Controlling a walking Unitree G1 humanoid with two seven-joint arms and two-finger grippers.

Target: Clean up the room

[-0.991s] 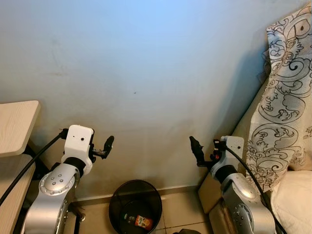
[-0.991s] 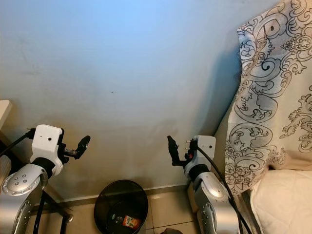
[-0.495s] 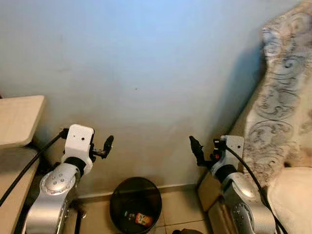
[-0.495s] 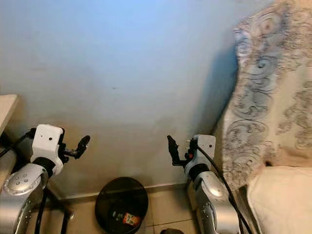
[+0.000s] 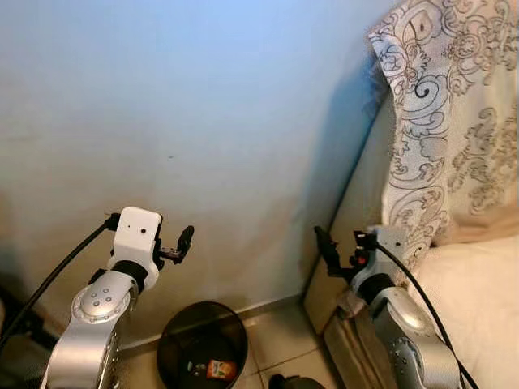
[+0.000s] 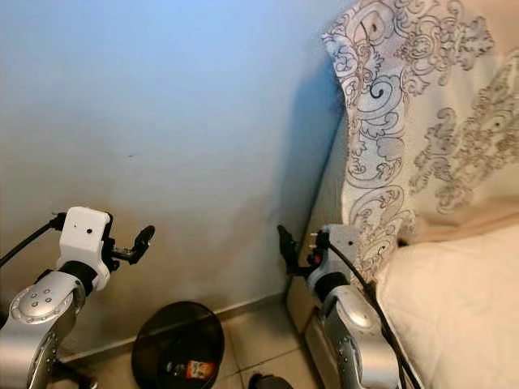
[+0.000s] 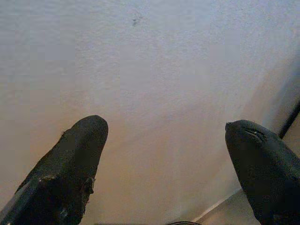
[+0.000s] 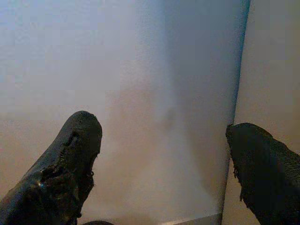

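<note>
Black bin (image 5: 203, 348) is sitting low on the floor between my arms, wrapper inside. View is swinging right toward the bed (image 5: 478, 300). Left gripper (image 7: 164, 159) and right gripper (image 8: 164, 159) are hanging spread, empty; next pickup pending.

No words, numbers or signs can be read anywhere here. The small packet (image 5: 216, 369) lying inside the dark bin (image 5: 172, 350) has an orange and red printed wrapper, but its lettering is too small and blurred to make out. The cloth (image 5: 438, 121) hanging to the right of the bin carries only a swirling grey pattern, no writing. The wall (image 5: 178, 121) behind the bin is plain.
</note>
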